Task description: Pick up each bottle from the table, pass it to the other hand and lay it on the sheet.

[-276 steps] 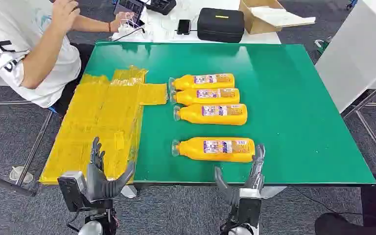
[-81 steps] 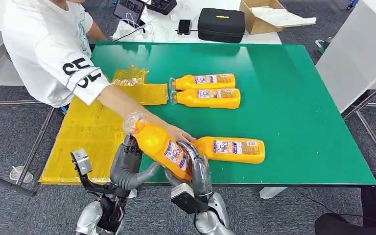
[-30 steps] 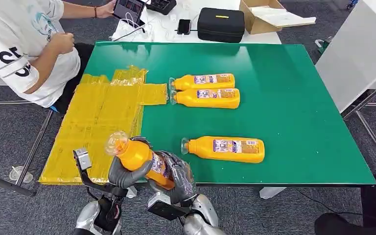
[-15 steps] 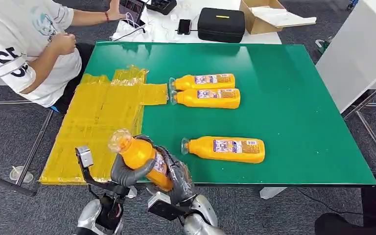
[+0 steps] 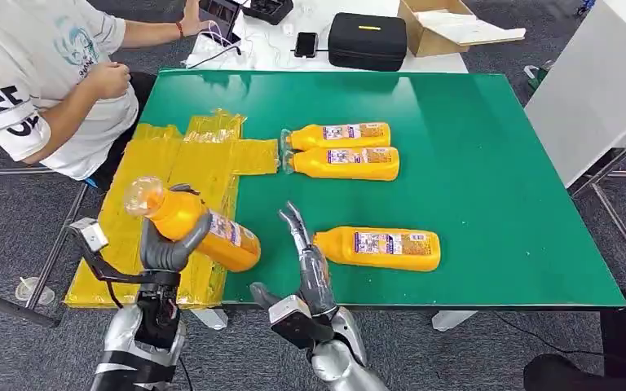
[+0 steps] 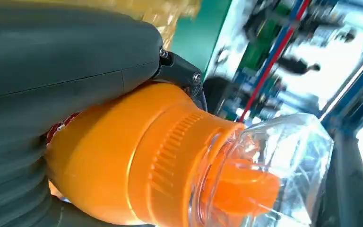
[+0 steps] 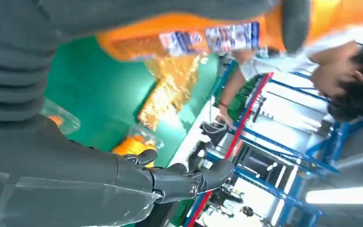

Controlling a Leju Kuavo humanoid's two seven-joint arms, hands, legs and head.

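My left hand [image 5: 165,246] grips an orange bottle [image 5: 193,224] near its neck, holding it tilted above the yellow sheet [image 5: 163,195] at the table's left front. The left wrist view shows that bottle's [image 6: 137,165] shoulder and clear-wrapped cap close up. My right hand [image 5: 308,259] stands open just to the right of it, fingers spread and empty, beside another orange bottle [image 5: 381,248] lying on the green table [image 5: 489,179]. Two more bottles [image 5: 338,135] [image 5: 344,162] lie side by side farther back. In the right wrist view the held bottle [image 7: 179,40] passes over the open right hand [image 7: 170,182].
A person [image 5: 41,73] in a white shirt sits at the table's far left, by the sheet. Behind the table lie a black case [image 5: 367,41], a cardboard box [image 5: 448,24], a phone and cables. A white cabinet [image 5: 595,81] stands at the right.
The bottle passed from both hands to my left hand alone, which carried it left over the sheet. My right hand let go and opened.
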